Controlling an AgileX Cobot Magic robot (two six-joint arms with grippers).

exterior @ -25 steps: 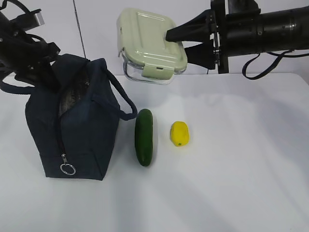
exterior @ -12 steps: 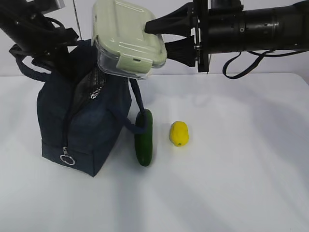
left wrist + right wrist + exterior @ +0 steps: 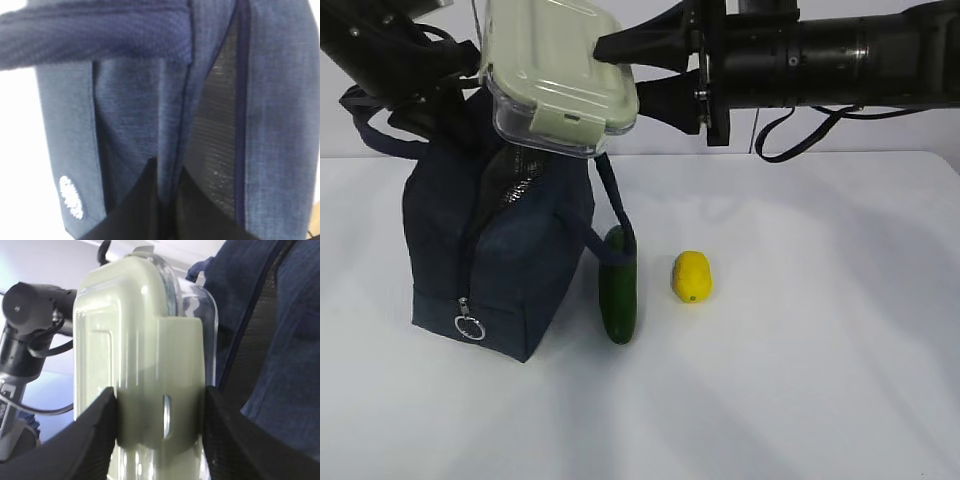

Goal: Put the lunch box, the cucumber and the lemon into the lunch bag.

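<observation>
The lunch box [image 3: 555, 80], clear with a pale green lid, hangs tilted just above the open top of the navy lunch bag [image 3: 500, 270]. My right gripper [image 3: 625, 75] is shut on its right end, with a finger on the lid and one underneath. The right wrist view shows the lunch box [image 3: 140, 340] clamped at the latch by that gripper [image 3: 160, 410]. At the bag's back left, my left gripper [image 3: 169, 175] is shut on a fold of the bag's fabric [image 3: 150, 110] beside the mesh lining. The cucumber [image 3: 618, 295] and the lemon [image 3: 691, 276] lie on the table to the right of the bag.
One bag handle [image 3: 616, 215] hangs down over the far end of the cucumber. The silver ring pull [image 3: 470, 328] dangles near the middle of the bag's front bottom edge. The left arm [image 3: 380, 50] stands behind the bag. The white table [image 3: 800, 350] stretches to the right and front.
The right gripper carried the lunch box leftward to over the bag's opening. The bag's top was pulled up and the bag shifted right, so its handle now drapes over the cucumber's end.
</observation>
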